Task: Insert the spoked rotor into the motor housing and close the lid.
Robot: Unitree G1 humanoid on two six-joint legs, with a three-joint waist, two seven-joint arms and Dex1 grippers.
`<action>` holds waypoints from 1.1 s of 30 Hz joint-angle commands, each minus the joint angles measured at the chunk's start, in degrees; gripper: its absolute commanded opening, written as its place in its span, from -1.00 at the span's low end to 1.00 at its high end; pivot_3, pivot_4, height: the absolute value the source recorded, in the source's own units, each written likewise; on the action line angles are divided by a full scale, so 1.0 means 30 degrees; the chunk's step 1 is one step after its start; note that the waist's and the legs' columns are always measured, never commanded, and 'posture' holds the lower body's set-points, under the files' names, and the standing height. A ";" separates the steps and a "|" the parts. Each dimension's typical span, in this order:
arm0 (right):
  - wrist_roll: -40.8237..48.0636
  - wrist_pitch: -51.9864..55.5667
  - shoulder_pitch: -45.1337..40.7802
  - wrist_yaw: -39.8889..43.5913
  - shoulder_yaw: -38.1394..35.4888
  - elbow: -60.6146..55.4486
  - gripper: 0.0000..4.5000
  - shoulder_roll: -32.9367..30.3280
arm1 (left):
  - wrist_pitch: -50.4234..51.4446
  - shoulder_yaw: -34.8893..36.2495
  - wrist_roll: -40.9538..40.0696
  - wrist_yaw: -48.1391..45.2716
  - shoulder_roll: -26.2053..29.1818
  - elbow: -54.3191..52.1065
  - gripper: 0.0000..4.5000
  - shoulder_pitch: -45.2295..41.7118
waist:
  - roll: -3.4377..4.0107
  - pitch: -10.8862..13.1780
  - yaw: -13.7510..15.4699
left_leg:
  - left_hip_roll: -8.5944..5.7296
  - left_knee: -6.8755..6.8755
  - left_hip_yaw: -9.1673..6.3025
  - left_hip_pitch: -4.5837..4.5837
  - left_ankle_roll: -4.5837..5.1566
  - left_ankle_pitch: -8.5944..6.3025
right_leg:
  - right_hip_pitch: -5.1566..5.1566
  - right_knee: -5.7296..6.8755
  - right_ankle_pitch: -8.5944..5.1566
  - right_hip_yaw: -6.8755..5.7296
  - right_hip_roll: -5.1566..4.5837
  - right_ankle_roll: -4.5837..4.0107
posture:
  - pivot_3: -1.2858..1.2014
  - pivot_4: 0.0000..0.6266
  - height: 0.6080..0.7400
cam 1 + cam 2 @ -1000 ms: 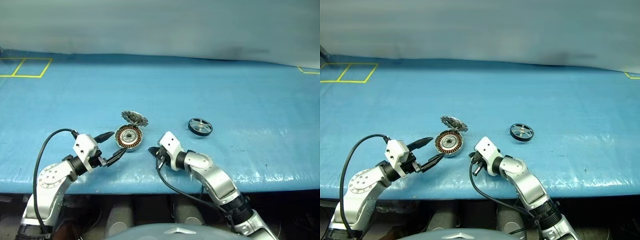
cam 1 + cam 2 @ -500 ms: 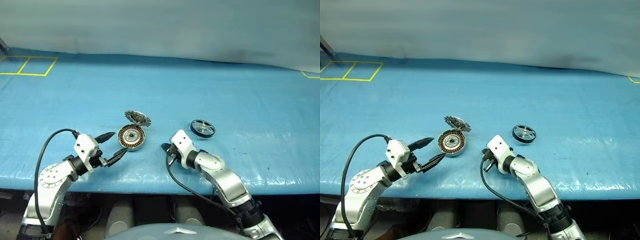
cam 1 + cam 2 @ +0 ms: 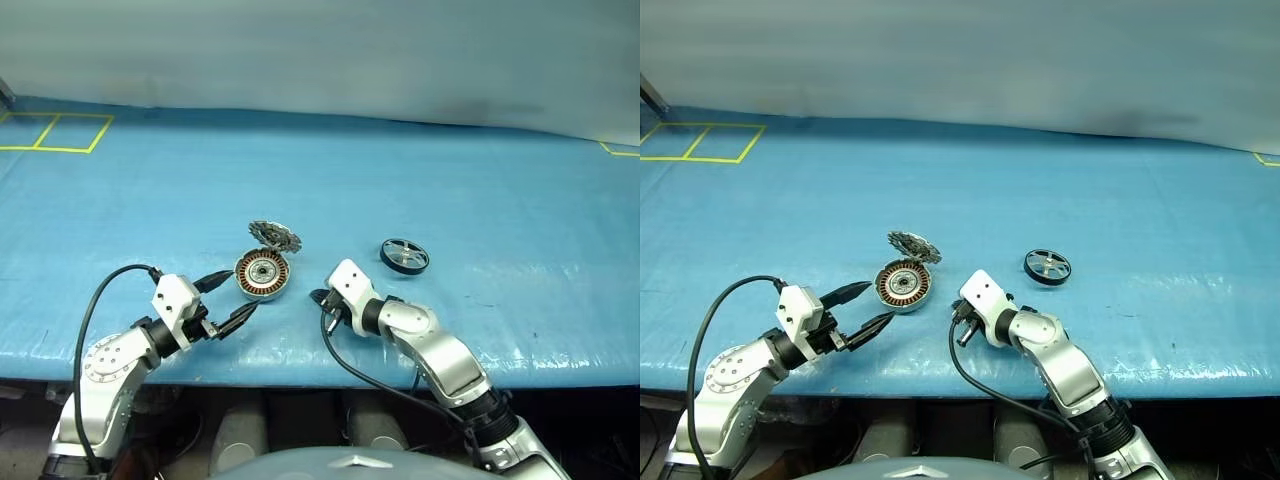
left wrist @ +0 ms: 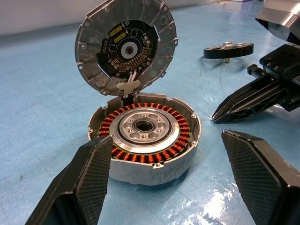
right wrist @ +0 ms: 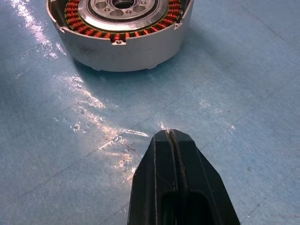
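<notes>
Housing (image 3: pixel 262 274): we see its lid (image 3: pixel 274 237) up.
Rotor (image 3: pixel 404 255): alone on the mat.
Left gripper (image 3: pixel 230 300): released.
Right gripper (image 5: pixel 169 140): clenched, empty.

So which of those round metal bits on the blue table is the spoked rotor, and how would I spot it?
Start at the blue table and find the motor housing near its front edge, with copper windings and its lid tipped up behind. The spoked rotor lies flat, alone, off to the housing's right. It is the only dark-rimmed wheel with silver spokes and no copper.
</notes>
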 commanded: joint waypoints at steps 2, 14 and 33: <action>0.0306 0.0268 0.0068 -0.0429 -0.1692 -0.1551 -0.98 -0.0467 | -0.0477 0.0202 -0.0078 0.0000 -0.0074 -0.0512 0.80 0.0230 | 0.0000 0.0001 0.0090 | -0.0002 -0.0001 0.0001 -0.0019 0.0000 0.0000 | -0.0002 0.0000 0.0000 0.0000 -0.0001 0.0000 | 0.03 -0.52 1.00; 0.1311 0.0582 -0.2792 0.0923 -0.0973 -0.4405 -0.98 -0.0334 | -0.0251 0.0138 -0.0026 0.0124 -0.0179 -0.0521 0.80 0.0074 | 0.0010 0.0010 0.0080 | 0.0009 -0.0039 0.0002 -0.0062 0.0001 0.0000 | 0.0004 0.0003 0.0000 -0.0003 0.0023 -0.0001 | 0.03 -0.52 1.00; 0.0679 -0.3621 -0.6321 0.1661 0.1309 0.4391 -0.98 0.4290 | -0.0440 0.0778 0.0012 0.1025 -0.0081 -0.2117 0.80 0.1783 | 0.0018 0.0015 -0.0039 | 0.0013 -0.0050 -0.0001 -0.0051 0.0002 0.0001 | 0.0008 0.0019 0.0002 -0.0016 0.0024 -0.0006 | 0.03 -0.52 1.00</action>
